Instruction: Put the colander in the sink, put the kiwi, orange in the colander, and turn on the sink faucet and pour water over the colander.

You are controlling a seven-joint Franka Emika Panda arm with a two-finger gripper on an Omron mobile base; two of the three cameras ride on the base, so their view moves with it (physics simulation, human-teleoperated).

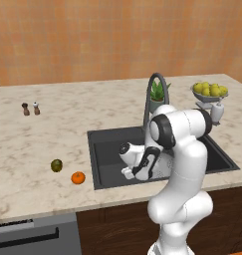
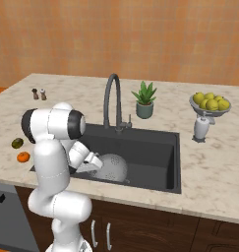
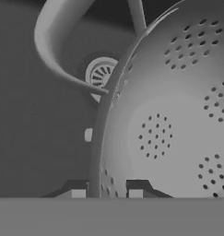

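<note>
My gripper [image 3: 106, 192] is low inside the dark sink [image 2: 155, 147], open around the rim of the silver perforated colander [image 3: 178, 115]. The colander [image 2: 111, 167] sits tilted over the basin floor near the front wall, one side handle [image 3: 53, 46] sticking out over the round drain [image 3: 102, 73]. On the counter left of the sink [image 1: 107, 149] lie the kiwi [image 1: 56, 165] and the orange [image 1: 78, 178], close together. The faucet [image 2: 111, 98] arches over the back of the basin. Water is out of view.
A potted plant [image 2: 144, 101] stands behind the sink. At the right are a footed bowl of yellow-green fruit [image 2: 210, 104] and a white bottle [image 2: 201, 129]. Two small shakers [image 1: 30, 108] stand at the far left of the counter.
</note>
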